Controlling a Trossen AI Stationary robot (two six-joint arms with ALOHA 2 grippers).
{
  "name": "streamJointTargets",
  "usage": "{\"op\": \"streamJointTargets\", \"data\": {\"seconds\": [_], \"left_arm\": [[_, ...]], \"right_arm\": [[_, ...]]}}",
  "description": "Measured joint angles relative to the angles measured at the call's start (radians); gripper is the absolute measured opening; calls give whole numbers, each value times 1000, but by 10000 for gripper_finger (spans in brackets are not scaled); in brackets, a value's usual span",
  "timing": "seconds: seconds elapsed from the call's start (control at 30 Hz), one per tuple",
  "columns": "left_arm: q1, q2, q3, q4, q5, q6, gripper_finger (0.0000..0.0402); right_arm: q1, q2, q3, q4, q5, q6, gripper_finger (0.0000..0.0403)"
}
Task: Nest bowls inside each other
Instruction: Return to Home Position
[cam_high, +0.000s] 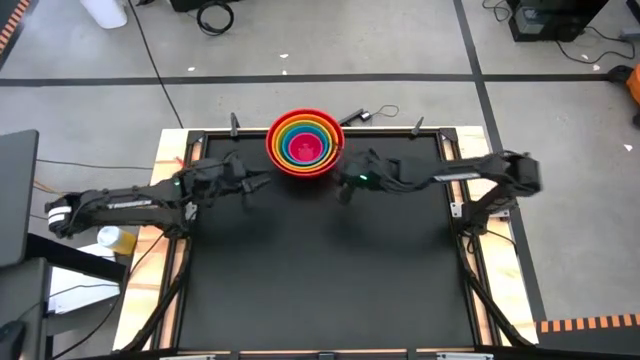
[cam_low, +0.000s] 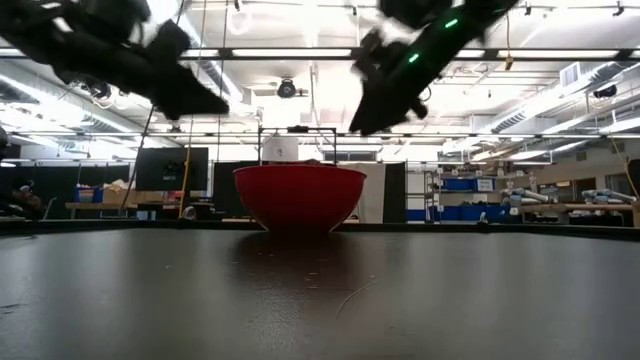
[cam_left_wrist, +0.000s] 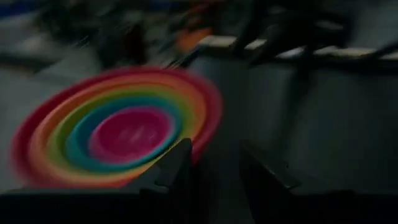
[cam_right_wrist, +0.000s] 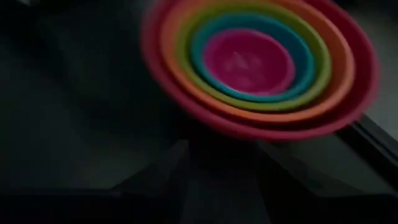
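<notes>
The bowls (cam_high: 305, 143) sit nested in one stack at the far middle of the black table: red outermost, then orange, yellow-green, blue, and pink (cam_right_wrist: 247, 60) in the centre. The red bowl (cam_low: 299, 197) rests on its base on the table. My left gripper (cam_high: 262, 183) hovers open just left of the stack and nearer than it, with nothing between its fingers (cam_left_wrist: 181, 163). My right gripper (cam_high: 345, 190) hovers open to the stack's right and nearer than it, also with nothing between its fingers (cam_right_wrist: 171, 163). Both stand above the table in the low view.
The black mat (cam_high: 320, 280) lies bare over the near and middle table. A wooden frame (cam_high: 172, 150) borders it, with small clamps (cam_high: 234, 123) and a cable (cam_high: 375, 113) at the far edge just behind the bowls.
</notes>
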Motion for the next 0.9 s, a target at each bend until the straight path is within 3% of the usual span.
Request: {"op": "streamJointTargets", "data": {"seconds": [0.13,0.2,0.3,0.43,0.6,0.77,0.9], "left_arm": [[-9,-142,-23,5,251,82,135],[-17,-209,-23,5,306,75,135],[-26,-305,-23,0,308,59,135],[-26,-409,-23,-23,268,39,135],[-26,-495,-45,-43,217,75,135],[-26,-555,-211,101,231,84,127],[-25,-583,-346,273,226,-6,110]], "right_arm": [[76,-195,-184,239,-76,-16,178],[122,-288,-260,373,-99,-35,169],[182,-419,-346,491,-69,-117,153],[224,-560,-411,451,32,-148,132],[249,-700,-468,405,-25,-111,90],[277,-808,-591,491,-61,-143,15],[276,-878,-686,517,-57,-141,14]]}}
